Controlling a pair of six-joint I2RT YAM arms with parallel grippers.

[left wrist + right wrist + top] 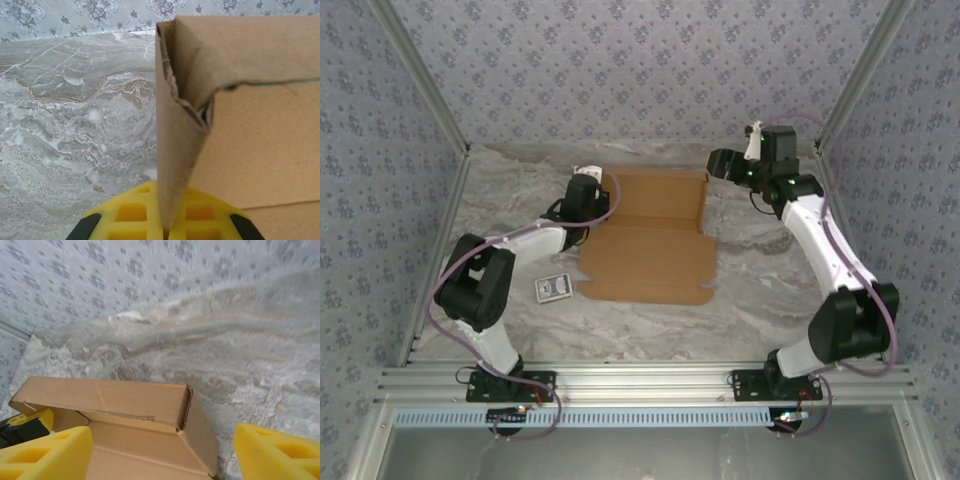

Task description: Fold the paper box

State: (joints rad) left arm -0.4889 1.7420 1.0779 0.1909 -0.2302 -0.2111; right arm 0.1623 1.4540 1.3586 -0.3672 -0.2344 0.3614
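Paper box: I am watching the brown cardboard lying in the middle of the table, towards the far side, between the two arms. Its near panel is lying flat, while the far wall is standing up along the back edge.

Table: the grey marbled top is carrying the box and the small packet, and patterned walls are closing it in on three sides.

Left arm: it is reaching forward and inward to the far left corner of the box.

Right arm: it is stretching up the right side, and its wrist is turning in towards the far right corner of the box.

Left gripper: its yellow fingers are pressing together on the upright left side flap of the box, the cardboard edge running down between them. From this wrist camera I am seeing that flap meeting the raised far wall at the corner.

Right gripper: its fingers are standing spread wide apart and gripping nothing. It is hovering above the far right corner of the box, clear of the cardboard as far as I am able to judge.

Card packet: a small blue-and-white packet is lying flat on the table, just beside the near left corner of the box and apart from both grippers.
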